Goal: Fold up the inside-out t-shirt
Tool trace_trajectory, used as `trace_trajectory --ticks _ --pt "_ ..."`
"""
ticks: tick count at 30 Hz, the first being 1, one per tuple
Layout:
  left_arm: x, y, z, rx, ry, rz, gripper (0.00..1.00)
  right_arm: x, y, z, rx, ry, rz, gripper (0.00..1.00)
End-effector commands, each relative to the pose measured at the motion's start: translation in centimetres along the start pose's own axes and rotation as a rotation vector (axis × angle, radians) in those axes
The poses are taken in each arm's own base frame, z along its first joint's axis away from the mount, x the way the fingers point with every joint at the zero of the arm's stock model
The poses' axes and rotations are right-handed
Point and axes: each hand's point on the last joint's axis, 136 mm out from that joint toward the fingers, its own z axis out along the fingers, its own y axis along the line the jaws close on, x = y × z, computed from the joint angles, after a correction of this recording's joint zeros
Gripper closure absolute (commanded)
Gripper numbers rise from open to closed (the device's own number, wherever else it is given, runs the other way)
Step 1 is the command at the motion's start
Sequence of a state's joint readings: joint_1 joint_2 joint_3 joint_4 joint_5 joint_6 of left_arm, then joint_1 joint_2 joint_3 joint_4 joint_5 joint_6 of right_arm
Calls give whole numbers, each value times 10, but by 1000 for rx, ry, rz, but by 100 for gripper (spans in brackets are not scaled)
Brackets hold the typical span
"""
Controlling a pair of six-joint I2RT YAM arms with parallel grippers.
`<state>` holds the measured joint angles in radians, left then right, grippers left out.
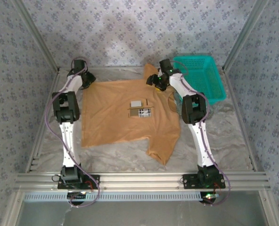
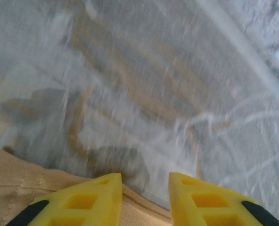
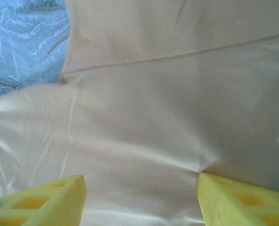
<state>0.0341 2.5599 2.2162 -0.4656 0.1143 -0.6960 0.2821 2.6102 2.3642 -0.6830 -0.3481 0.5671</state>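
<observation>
Lying spread flat mid-desk (image 1: 224,136), top ext. view: inside-out t-shirt (image 1: 125,113), tan-orange, white labels (image 1: 140,109) at centre, one sleeve toward near edge. Teal basket (image 1: 210,89) at far right, beside shirt. Left gripper (image 1: 85,77) at shirt's far-left corner; right gripper (image 1: 153,81) at far-right part, nr basket.
L wrist view: yellow fingers (image 2: 92,197) apart, gap showing; shirt hem (image 2: 17,188) lies at their base, blurred desk cover beyond.
R wrist view: fingers (image 3: 50,197) wide apart, nothing held, poised over shirt fabric w/ seam (image 3: 153,94).
</observation>
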Motion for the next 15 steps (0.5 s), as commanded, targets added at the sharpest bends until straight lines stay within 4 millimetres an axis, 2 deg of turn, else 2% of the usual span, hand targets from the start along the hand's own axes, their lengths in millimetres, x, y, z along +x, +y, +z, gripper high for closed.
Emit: trace_trajectory --ticks 1,5,9,12,13,15 --pt "4 10 -3 -86 58 30 69 22 -11 -13 74 87 23 34" --pt "-20 -21 -51 -71 -23 102 66 38 4 -44 76 88 -29 34" --pt "-30 -51 -124 -90 -137 212 53 46 21 -78 70 54 -86 33" --pt "-12 -68 -175 -61 -173 262 51 62 14 -93 92 83 -113 33" --pt "3 -70 -189 -33 -160 268 51 70 10 -96 99 92 -111 33" --pt "42 -65 -202 39 -101 248 50 82 1 -101 114 95 -104 32"
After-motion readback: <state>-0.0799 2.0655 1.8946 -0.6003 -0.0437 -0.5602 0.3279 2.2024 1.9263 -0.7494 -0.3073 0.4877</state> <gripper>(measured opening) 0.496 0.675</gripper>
